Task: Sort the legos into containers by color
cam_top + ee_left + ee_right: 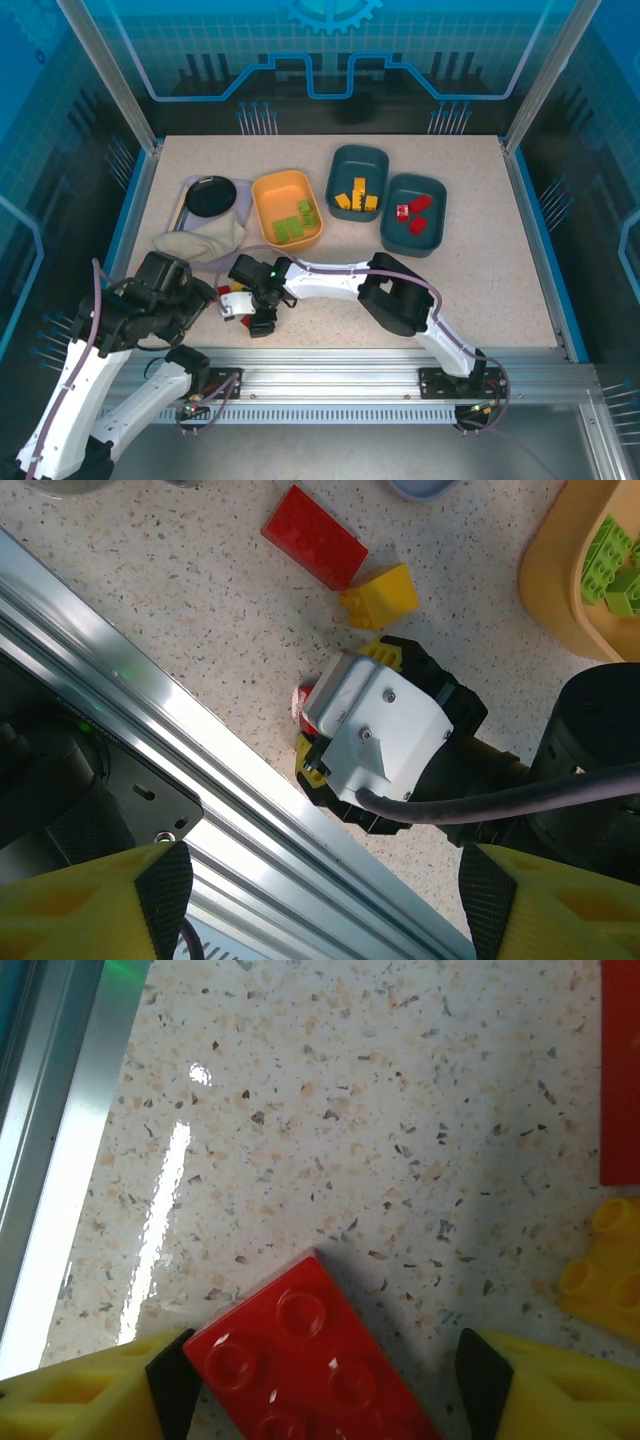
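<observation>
- Right gripper [320,1385]: the jaws stand apart astride a red brick [310,1355] lying flat on the table [350,1110]. One pad [172,1385] meets the brick's edge and the other stands just clear of it, so no grip is made yet.
- Ahead of those jaws and off to one side lie a second red brick [620,1070] and a yellow brick [603,1265], near each other and both loose on the table.
- Left gripper [325,890]: the jaws are wide open with nothing between them, hanging over the near rail [230,810]. The right gripper's body lies ahead of them.
- Done, judged from the overhead view: green bricks [293,225] lie in the yellow-orange bin [280,193], yellow bricks [356,198] in the first teal bin [358,163], and red bricks [415,215] in the second teal bin [428,242].
- Left, as far as shown: the three loose bricks. The sort looks nearly complete, and the brick between the right jaws belongs in the second teal bin.
</observation>
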You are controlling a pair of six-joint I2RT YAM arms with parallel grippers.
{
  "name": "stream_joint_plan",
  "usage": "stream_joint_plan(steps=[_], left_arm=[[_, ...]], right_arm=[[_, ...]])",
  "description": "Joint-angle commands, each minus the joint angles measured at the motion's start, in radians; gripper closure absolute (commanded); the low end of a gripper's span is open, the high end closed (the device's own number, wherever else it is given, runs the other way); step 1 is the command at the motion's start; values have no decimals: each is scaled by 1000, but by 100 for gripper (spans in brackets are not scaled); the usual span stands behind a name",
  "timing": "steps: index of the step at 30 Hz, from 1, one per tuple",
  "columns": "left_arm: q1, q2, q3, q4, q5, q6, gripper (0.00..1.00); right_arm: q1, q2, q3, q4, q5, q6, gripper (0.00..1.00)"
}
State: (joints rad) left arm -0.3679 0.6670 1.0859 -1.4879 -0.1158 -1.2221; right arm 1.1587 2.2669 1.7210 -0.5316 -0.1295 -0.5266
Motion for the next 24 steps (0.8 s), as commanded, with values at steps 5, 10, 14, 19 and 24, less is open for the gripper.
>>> stream_joint_plan(steps=[5, 10, 14, 19, 24], left_arm=[[7, -9, 14, -4, 14, 4, 26], [7, -9, 9, -6, 15, 9, 27], [7, -9, 7, 3, 16, 10, 27], [8, 4, 13, 23, 24, 29, 28], [7, 44, 6, 151, 94, 65, 29]], right_arm=[[9, 43, 37, -24, 44, 49, 44], [15, 46, 57, -18, 59, 56, 59], [15, 31, 98, -25, 71, 72, 72], [11, -50, 105, -28, 73, 98, 78], [-40, -195, 35, -16, 74, 181, 79]])
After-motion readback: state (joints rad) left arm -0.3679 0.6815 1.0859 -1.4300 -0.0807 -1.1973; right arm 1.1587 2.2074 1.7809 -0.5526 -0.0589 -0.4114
